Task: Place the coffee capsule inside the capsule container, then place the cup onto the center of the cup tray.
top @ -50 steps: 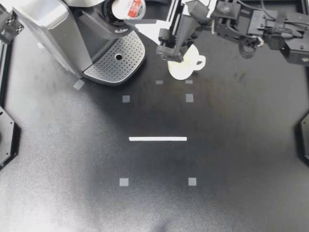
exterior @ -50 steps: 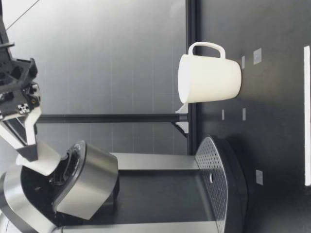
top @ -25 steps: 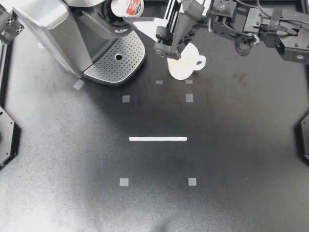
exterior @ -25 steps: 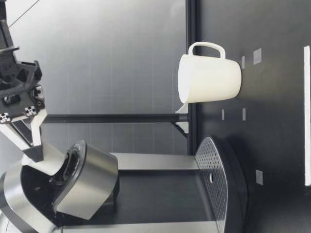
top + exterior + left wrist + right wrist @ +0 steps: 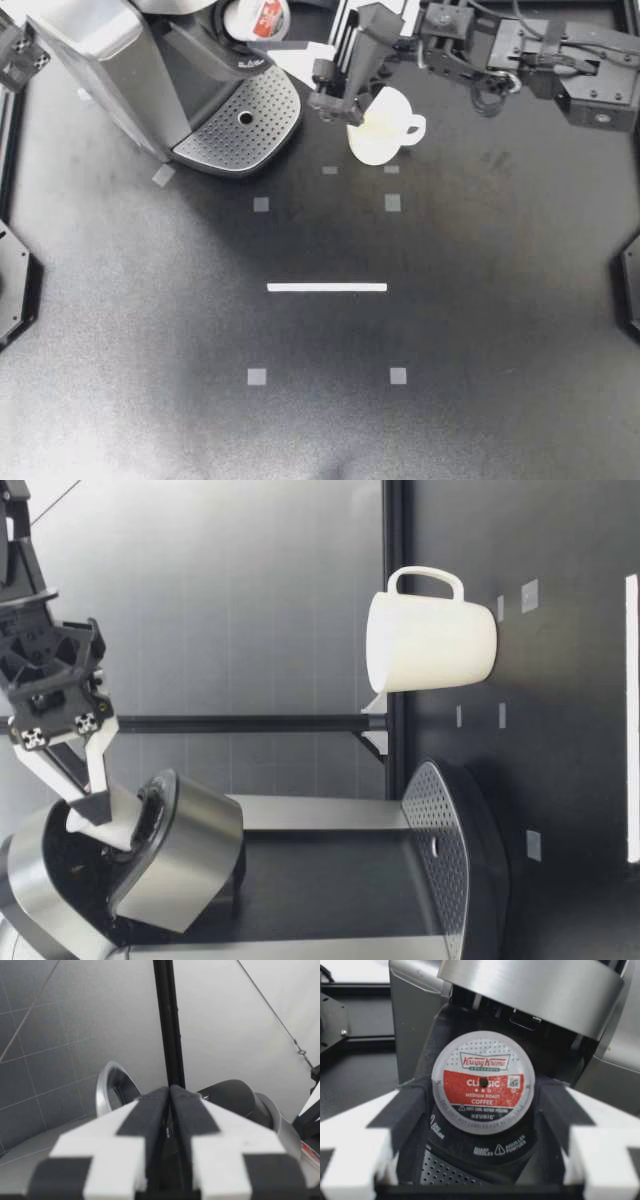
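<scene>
Black table (image 5: 320, 330), grey backdrop behind. On its left side sits coffee machine (image 5: 150, 80), lid open. Over it hangs right gripper (image 5: 262, 28), fingers clamped on coffee capsule (image 5: 483, 1081), one pad each side. Capsule is tilted at the mouth of capsule container (image 5: 505, 1152); low view shows its lower end just inside, seated or not can't tell. White cup (image 5: 378, 135) upright on table beside cup tray (image 5: 240, 125), not on it, handle pointing away from machine. On left gripper (image 5: 170, 1105), fingers are pressed together, nothing held.
</scene>
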`<action>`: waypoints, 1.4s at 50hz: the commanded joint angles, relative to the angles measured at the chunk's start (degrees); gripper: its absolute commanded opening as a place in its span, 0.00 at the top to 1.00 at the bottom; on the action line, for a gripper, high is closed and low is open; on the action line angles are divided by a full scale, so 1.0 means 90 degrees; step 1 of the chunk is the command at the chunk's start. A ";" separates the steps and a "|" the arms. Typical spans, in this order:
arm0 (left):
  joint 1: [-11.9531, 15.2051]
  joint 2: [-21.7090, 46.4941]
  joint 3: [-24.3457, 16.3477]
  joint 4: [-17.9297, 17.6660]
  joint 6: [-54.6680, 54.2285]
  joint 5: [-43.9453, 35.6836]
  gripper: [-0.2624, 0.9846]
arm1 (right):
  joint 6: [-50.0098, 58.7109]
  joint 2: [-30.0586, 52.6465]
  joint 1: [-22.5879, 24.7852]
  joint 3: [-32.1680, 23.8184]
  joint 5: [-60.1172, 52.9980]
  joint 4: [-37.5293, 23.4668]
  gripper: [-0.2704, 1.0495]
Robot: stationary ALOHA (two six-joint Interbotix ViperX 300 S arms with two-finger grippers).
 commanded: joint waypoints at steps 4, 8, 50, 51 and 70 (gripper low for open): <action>0.0020 0.0020 -0.0059 0.0029 0.0000 0.0020 0.65 | 0.0010 -0.0020 -0.0049 -0.0244 -0.0068 0.0000 0.36; 0.0020 0.0020 -0.0059 0.0029 0.0000 0.0020 0.65 | 0.0010 0.0020 -0.0049 -0.0293 -0.0049 0.0010 0.35; 0.0283 0.0264 0.0088 0.0049 0.0000 0.1748 0.65 | -0.0010 -0.0850 0.0088 0.0332 -0.0186 0.0107 0.17; 0.0322 0.0283 0.0088 0.0049 0.0000 0.1787 0.65 | 0.0010 -0.0918 0.0098 0.0391 -0.0186 0.0127 0.17; 0.1260 0.0674 -0.0010 0.0039 -0.0322 0.1006 0.65 | 0.0430 -0.1924 0.0381 0.1504 -0.1074 0.0166 0.35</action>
